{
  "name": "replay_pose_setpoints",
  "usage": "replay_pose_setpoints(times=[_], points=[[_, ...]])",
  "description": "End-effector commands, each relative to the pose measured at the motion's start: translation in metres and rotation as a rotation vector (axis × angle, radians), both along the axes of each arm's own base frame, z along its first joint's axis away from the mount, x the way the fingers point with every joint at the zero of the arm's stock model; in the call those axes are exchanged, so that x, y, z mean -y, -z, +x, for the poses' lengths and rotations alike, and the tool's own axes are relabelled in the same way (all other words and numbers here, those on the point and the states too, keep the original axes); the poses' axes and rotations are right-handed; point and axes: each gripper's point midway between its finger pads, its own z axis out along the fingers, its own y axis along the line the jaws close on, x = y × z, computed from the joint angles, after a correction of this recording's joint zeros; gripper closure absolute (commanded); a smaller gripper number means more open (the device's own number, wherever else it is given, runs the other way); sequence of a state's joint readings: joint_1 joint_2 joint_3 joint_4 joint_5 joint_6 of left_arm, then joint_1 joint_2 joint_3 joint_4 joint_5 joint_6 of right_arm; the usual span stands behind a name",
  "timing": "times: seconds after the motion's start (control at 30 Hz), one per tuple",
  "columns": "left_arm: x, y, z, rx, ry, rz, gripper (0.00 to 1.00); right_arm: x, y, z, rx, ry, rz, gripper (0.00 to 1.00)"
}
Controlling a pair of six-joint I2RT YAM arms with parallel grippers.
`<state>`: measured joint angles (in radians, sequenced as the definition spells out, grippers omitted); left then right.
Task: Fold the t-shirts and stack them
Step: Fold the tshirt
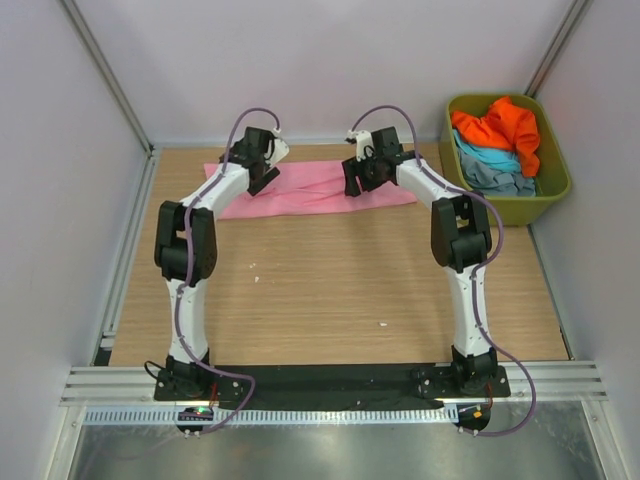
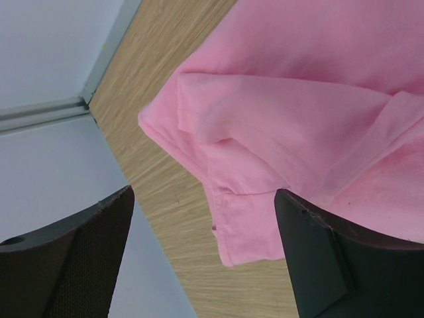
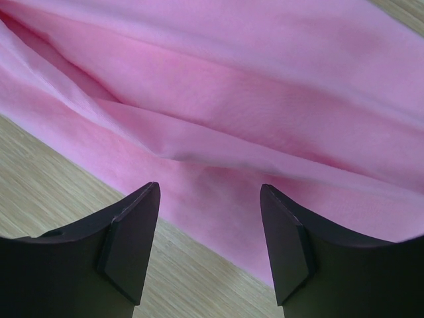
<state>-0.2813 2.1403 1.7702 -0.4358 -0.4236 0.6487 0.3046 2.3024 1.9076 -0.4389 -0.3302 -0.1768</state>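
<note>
Fingers first: your left gripper (image 2: 202, 222) has its jaws wide apart with nothing between them, hanging over the left end of the pink t-shirt (image 2: 298, 99). Right gripper (image 3: 209, 199) is spread too, nothing pinched, over the shirt's near edge. Can't tell whether either set of tips touches cloth.

Relation that matters: the shirt lies as one long strip, long axis left-to-right, across both arms' reach. From above, the left gripper (image 1: 262, 175) sits a little in from the shirt's left end and the right gripper (image 1: 360, 175) a little in from its right end. Each arm is nearest its own end, so you don't need to cross over.

Left wrist view: a folded sleeve flap and the shirt's left corner lie between the fingers, with bare table (image 2: 165, 199) just outboard of the shirt. Right wrist view: loose ridges run along the strip, and the shirt's edge cuts diagonally under the tips.

Right of the shirt, only a small gap from it: the olive-green tub (image 1: 558, 180) holds the orange tee (image 1: 505, 125), light blue tee (image 1: 490, 158) and grey-blue tee (image 1: 500, 180), heaped and unfolded.

My read: you're early, with the first shirt only part folded and nothing stacked. The next move likely needs both ends pinched at once and carried across the short axis. Risk: with those ridges you may catch only one layer.
</note>
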Motion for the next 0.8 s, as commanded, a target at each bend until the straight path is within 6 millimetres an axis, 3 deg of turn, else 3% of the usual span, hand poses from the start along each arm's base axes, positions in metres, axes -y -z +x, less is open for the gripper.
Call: replay_pose_setpoints(times=[0.0, 0.27, 0.77], points=[[0.012, -0.006, 0.022, 0.051, 0.011, -0.043, 0.13, -0.004, -0.005, 0.008, 0.028, 0.008, 0.019, 0.32], [0.017, 0.013, 0.015, -0.050, -0.021, -0.086, 0.22, 0.005, -0.007, 0.014, 0.031, 0.030, 0.025, 0.32], [0.017, 0.008, -0.031, -0.139, -0.030, -0.153, 0.28, 0.013, -0.007, 0.010, 0.020, 0.047, 0.020, 0.32]])
